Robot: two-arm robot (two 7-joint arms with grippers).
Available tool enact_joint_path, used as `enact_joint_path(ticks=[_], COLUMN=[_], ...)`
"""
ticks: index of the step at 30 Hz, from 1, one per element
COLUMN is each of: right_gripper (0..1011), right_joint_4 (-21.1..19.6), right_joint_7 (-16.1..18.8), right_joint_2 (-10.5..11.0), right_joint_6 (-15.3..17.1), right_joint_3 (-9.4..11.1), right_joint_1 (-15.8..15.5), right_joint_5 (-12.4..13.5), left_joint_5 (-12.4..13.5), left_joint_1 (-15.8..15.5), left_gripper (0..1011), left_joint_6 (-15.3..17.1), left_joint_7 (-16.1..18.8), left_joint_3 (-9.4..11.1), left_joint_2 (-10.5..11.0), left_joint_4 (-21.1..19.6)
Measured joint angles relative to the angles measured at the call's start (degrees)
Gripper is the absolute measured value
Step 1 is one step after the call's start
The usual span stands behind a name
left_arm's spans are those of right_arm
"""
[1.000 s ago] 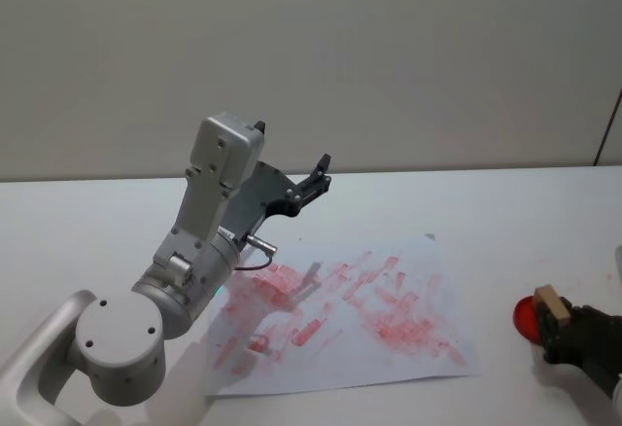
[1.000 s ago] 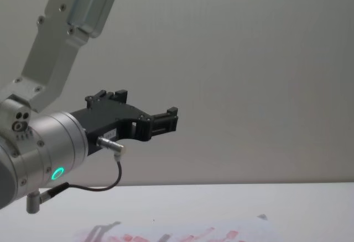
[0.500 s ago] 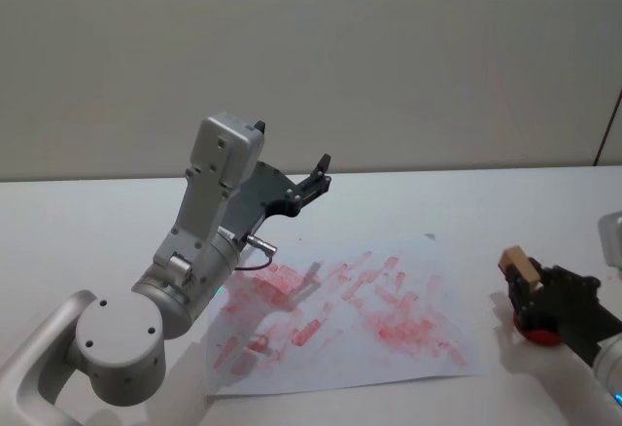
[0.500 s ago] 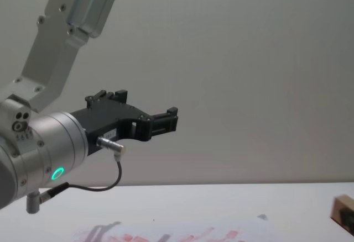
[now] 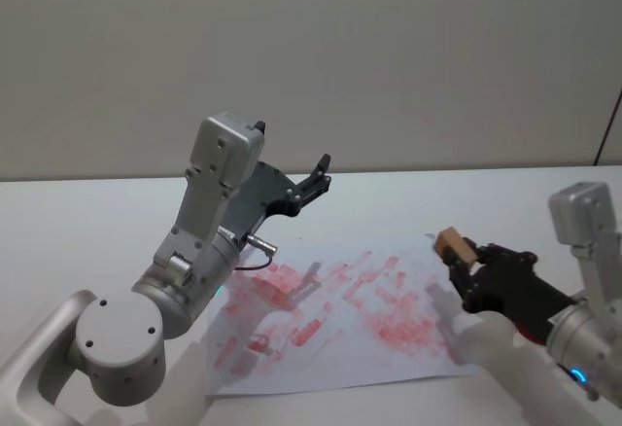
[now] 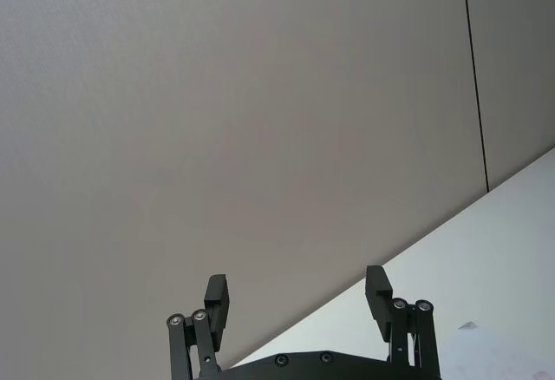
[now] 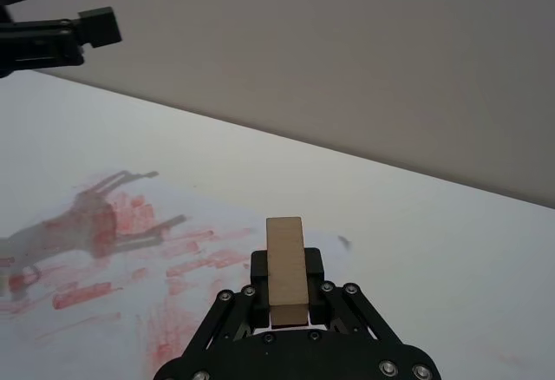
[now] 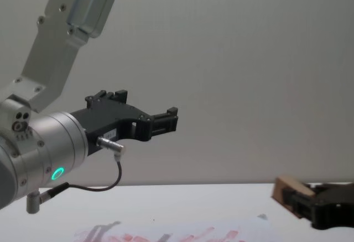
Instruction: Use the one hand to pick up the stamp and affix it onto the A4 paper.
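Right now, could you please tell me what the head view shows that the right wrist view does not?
The head view adds the left arm with its big silver links, the silver housing of the right arm, and the full outline of the A4 paper, near edge included. The right wrist view adds a close look along the stamp, standing between the fingers of the right claw, with the linkage screws visible. Both show the stamp held in the shut right claw by the red-marked paper, the white table, and the open left claw raised above it.
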Motion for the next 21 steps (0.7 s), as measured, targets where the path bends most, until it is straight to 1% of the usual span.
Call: enact_joint_path(ticks=[5,6,11,12,15,21], right_gripper=[217,217,217,217,217,217], right_joint_4=[2.18,2.92,5.34,6.26,7.57,10.47], right_joint_7=[3.13,4.15,6.49,7.21,8.01,9.59], right_joint_2=[-1.22,-1.6,-2.75,-3.15,-3.69,-4.74], right_joint_6=[0.94,1.5,3.35,4.17,5.15,7.22], right_joint_3=[-0.74,-0.98,-1.74,-2.02,-2.39,-3.32], right_joint_1=[1.98,2.58,4.32,4.96,5.82,7.52], right_joint_5=[0.0,0.0,-0.02,-0.18,-0.56,-2.13], left_joint_5=[0.0,0.0,0.0,0.0,0.0,0.0], left_joint_1=[0.0,0.0,0.0,0.0,0.0,0.0], left_gripper=[1001,1001,1001,1001,1001,1001], left_joint_6=[0.0,0.0,0.0,0.0,0.0,0.0], left_joint_7=[0.0,0.0,0.0,0.0,0.0,0.0], left_joint_3=[0.0,0.0,0.0,0.0,0.0,0.0], left_joint_2=[0.0,0.0,0.0,0.0,0.0,0.0], left_joint_4=[0.0,0.0,0.0,0.0,0.0,0.0])
